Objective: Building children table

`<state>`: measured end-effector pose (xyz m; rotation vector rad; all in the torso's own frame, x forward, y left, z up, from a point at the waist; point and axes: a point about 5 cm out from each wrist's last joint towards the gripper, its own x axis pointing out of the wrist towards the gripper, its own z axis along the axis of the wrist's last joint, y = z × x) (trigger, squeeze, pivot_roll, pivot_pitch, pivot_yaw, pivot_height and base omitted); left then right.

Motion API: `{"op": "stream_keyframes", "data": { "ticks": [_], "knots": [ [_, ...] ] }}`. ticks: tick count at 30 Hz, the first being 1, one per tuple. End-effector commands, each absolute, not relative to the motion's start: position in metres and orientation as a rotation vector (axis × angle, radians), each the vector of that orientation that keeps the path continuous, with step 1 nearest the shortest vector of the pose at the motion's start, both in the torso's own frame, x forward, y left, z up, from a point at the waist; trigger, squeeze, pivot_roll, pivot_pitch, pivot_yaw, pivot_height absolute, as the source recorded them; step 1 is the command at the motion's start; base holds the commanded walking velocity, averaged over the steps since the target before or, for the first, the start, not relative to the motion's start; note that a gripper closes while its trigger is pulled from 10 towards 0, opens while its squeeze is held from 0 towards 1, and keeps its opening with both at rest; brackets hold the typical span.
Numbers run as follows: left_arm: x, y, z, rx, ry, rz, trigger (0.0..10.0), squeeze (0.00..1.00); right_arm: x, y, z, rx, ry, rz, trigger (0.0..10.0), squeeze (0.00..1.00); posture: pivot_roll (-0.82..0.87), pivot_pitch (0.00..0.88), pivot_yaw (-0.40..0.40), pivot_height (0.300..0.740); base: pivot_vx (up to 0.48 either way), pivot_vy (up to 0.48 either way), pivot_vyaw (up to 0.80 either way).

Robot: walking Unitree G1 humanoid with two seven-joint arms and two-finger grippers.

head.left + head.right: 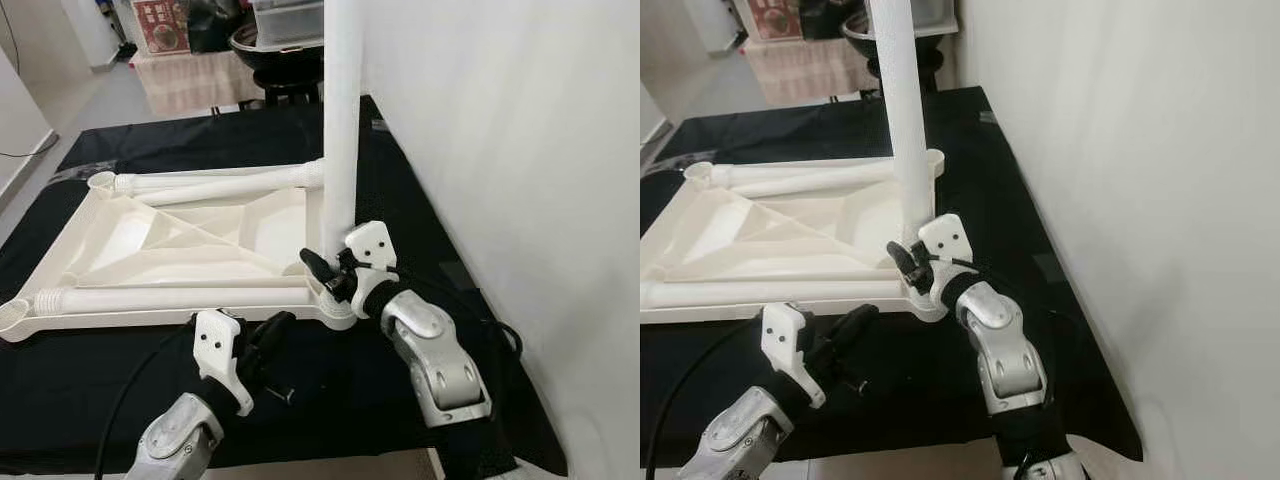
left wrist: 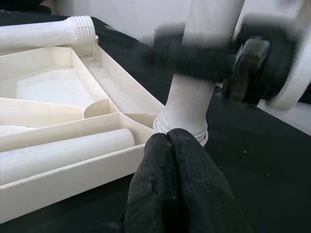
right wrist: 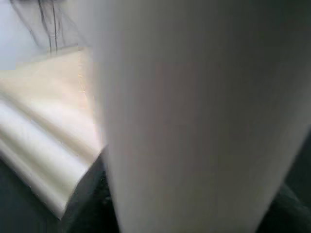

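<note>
Tabletop (image 1: 200, 225), white and moulded, lies upside down on the black cloth (image 1: 120, 350), its ribbed underside facing up at me. I use it as my landmark. At its corner nearest the white wall (image 1: 520, 150), one white leg (image 1: 342, 110) stands upright in its socket. Three more legs lie flat on the tabletop: one (image 1: 170, 296) along the edge closest to me, the other (image 1: 220, 182) two along the far edge, one of these with its threaded end pointing toward the wall.

My right gripper (image 1: 330, 272) sits at the base of the upright leg, right at that wall-side corner, with its black fingers closed around the leg just above the socket. In the right wrist view the leg (image 3: 194, 116) is a pale blur pressed up close.

My left gripper (image 1: 272, 335) hovers over the cloth just off the tabletop's near edge, not touching it. In its wrist view I see the two fingers (image 2: 160, 189) pressed together with nothing between them, pointing at the threaded collar (image 2: 182, 128) of the standing leg.

Beyond the tabletop's far edge stands a dark round bowl (image 1: 275, 50).
</note>
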<state>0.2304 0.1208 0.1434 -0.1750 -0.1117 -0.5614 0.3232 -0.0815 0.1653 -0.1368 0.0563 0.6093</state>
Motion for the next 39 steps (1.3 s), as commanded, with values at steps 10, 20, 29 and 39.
{"op": "stream_keyframes", "data": {
  "ticks": [10,20,29,39],
  "knots": [
    [0.229,0.121,0.138,-0.18,-0.086,-0.559,10.0,0.0,0.331,-0.095,0.202,-0.144,-0.019,1.043,10.0,0.0,0.0,0.157,0.044,0.74,0.0,0.0,0.0],
    [0.227,0.12,0.138,-0.179,-0.085,-0.557,10.0,0.0,0.342,-0.107,0.215,-0.178,0.083,1.405,0.6,0.0,0.01,0.157,0.039,0.74,0.0,0.0,0.0],
    [0.225,0.119,0.138,-0.18,-0.083,-0.559,10.0,0.0,0.345,-0.11,0.211,-0.161,0.122,1.444,0.0,0.0,0.01,0.159,0.039,0.74,0.0,0.0,0.0],
    [0.224,0.118,0.136,-0.185,-0.082,-0.56,10.0,0.0,0.339,-0.129,0.183,-0.16,0.141,0.987,0.0,0.0,-0.01,0.151,0.016,0.74,0.0,0.0,0.0]
  ]
}}
